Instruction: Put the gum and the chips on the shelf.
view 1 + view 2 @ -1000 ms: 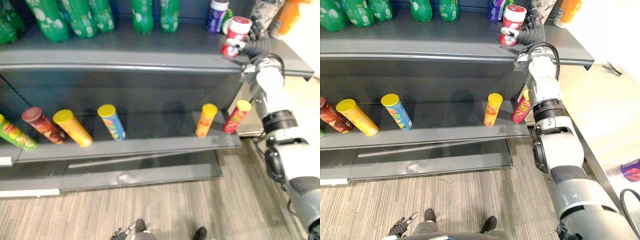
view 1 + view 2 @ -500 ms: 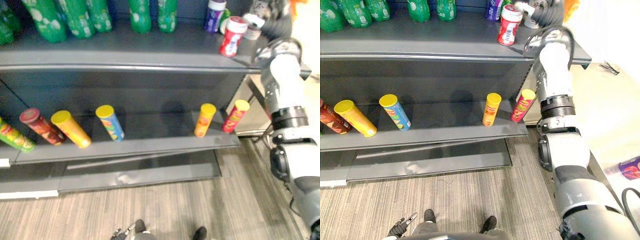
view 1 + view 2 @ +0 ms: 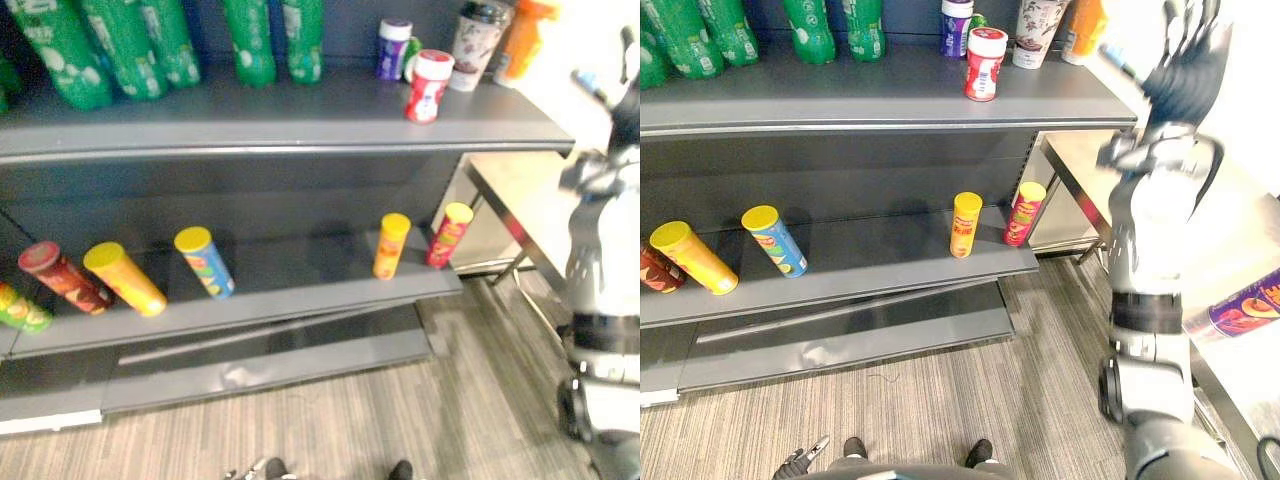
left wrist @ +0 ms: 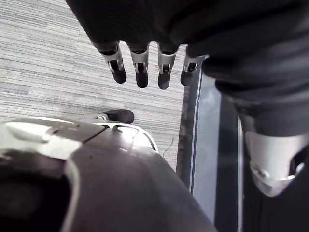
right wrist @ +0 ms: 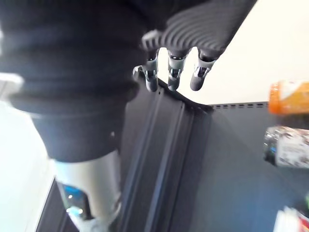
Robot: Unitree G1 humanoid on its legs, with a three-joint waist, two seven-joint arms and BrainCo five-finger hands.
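The gum, a red canister with a white lid, stands upright near the right end of the top shelf, free of any hand. My right hand hangs in the air to the right of the shelf's end, well apart from the canister, its fingers straight and holding nothing. A purple chips can lies on a steel table at the far right. My left hand hangs over the floor with straight fingers.
Green bottles, a purple canister, a cup and an orange bottle stand at the back of the top shelf. Several chips cans stand on the lower shelf. A steel table stands beside the shelf's right end.
My right hand has let go of the gum canister, which now stands alone on the top shelf, and has drawn back to the right. The camera has also shifted rightward.
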